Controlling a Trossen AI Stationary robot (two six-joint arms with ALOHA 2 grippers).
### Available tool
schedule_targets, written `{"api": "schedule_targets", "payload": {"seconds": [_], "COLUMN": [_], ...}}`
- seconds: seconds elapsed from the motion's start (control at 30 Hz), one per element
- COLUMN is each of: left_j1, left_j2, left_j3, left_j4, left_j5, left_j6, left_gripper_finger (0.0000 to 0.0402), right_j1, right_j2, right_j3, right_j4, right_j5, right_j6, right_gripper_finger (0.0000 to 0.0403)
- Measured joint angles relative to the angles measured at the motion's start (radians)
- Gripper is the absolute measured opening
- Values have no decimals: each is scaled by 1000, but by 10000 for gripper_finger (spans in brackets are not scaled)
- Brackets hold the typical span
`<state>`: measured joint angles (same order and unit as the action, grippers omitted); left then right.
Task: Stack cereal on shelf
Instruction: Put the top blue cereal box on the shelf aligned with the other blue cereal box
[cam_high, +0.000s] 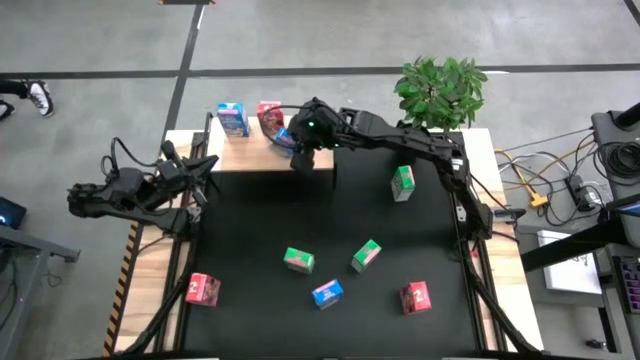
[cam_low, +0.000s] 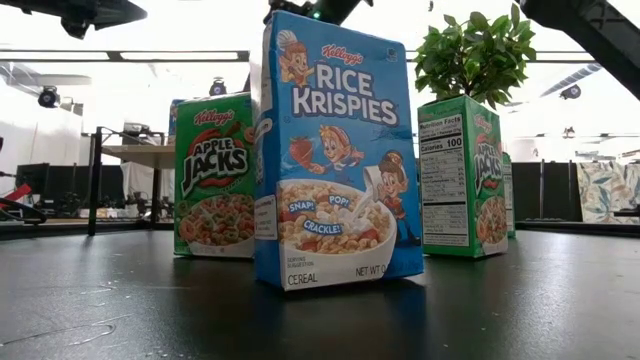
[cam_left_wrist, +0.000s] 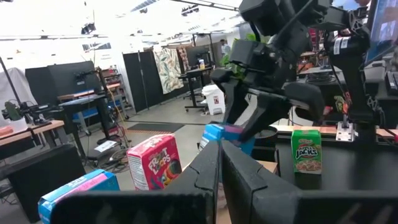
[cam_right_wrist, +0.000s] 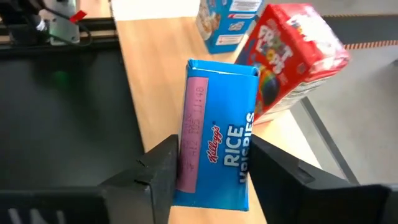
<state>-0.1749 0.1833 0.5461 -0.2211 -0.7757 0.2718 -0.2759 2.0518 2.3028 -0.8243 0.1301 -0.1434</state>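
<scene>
The shelf (cam_high: 360, 150) is the pale wooden board along the table's far edge. On its left part stand a blue cereal box (cam_high: 232, 118) and a red one (cam_high: 269, 115). Just near of them my right gripper (cam_high: 297, 148) is shut on another blue cereal box (cam_right_wrist: 214, 130), a Rice Krispies box, over the shelf. My left gripper (cam_left_wrist: 221, 180) waits shut at the table's left edge, touching nothing. Several more cereal boxes stand or lie on the black mat: green (cam_high: 402, 183), green (cam_high: 298, 260), green (cam_high: 366, 255), blue (cam_high: 328, 293), red (cam_high: 203, 290), red (cam_high: 415, 296). My right gripper has the blue box between its two fingers, one on each broad face (cam_right_wrist: 239, 155) near the box's top end. The fingers slant down from the table's right and near side. The box stands about upright over the shelf; its lower end is hidden.
A potted plant (cam_high: 440, 90) stands beyond the table's far right corner. The right arm (cam_high: 400, 135) reaches across the shelf's middle. In the low view a blue box (cam_low: 335, 150) and two green boxes (cam_low: 215, 175) (cam_low: 465, 175) stand close to the camera. Cables lie beyond the table's right edge.
</scene>
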Motion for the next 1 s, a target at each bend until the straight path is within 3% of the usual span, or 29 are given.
{"api": "schedule_targets", "payload": {"seconds": [0.4, 0.73, 0.83, 1.0], "left_j1": [0, -1, -1, -1], "left_j2": [0, 1, 1, 9], "left_j3": [0, -1, -1, -1], "left_j4": [-1, -6, -9, 31], "left_j5": [0, 6, 71, 269], "left_j6": [0, -2, -15, -27], "left_gripper_finger": [0, 0, 0, 0], "right_j1": [-25, -19, 1, 86], "right_j2": [0, -50, -85, -142], "right_j3": [-1, -2, -2, -31], "right_j4": [23, 13, -15, -36], "right_j5": [1, 2, 1, 4], "right_j6": [12, 13, 12, -40], "right_gripper_finger": [237, 235, 224, 197]}}
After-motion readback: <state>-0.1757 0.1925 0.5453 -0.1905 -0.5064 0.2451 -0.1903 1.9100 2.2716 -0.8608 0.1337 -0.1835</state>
